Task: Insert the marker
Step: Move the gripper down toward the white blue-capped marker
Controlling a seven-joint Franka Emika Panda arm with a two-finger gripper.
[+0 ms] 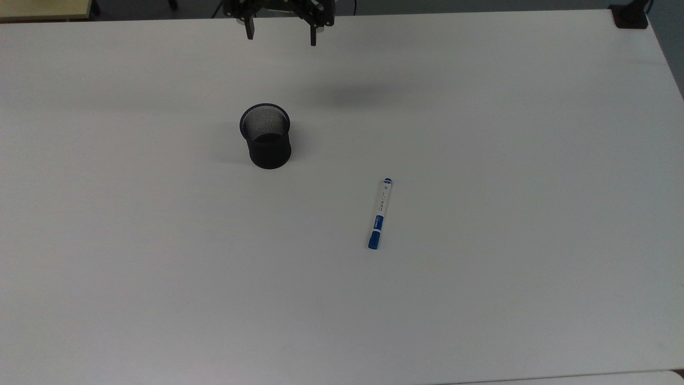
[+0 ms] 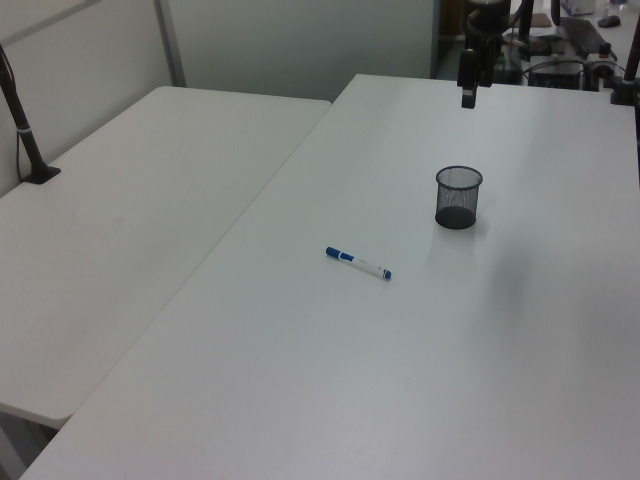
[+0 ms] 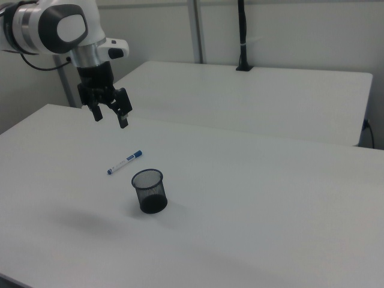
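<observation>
Marker (image 1: 380, 214) flat on white table (image 1: 481, 299), white barrel with dark print, blue label band, blue cap at one end, small blue tip at the other. Lying alone on bare tabletop, well apart from black mesh cup (image 1: 265, 135), which stands upright with mouth open to the top view's upper left of it. Long axis near vertical in the top view, leaning slightly: cap end toward the bottom edge, small tip toward the top and a touch to the top view's right. Seen in the left view (image 2: 358, 264) as a slanted line, cap toward the left view's left, cup (image 2: 458, 196) off to the upper right. Seen in the right view (image 3: 125, 162) with cap toward the upper right, cup (image 3: 149, 190) nearer the camera, just below and to the right view's right. Gripper (image 1: 280, 33) raised above the table near its far edge in the top view, fingers (image 1: 249, 29) spread wide, gripping nothing, touching nothing. Same gripper in the right view (image 3: 111, 115) hanging from the white arm (image 3: 51, 27), pointing down, up and to the right view's left of the marker, clear of both marker and cup. Soft shadow (image 1: 352, 96) on the tabletop below it. Second white table (image 2: 130, 230) alongside at the left view's left.
</observation>
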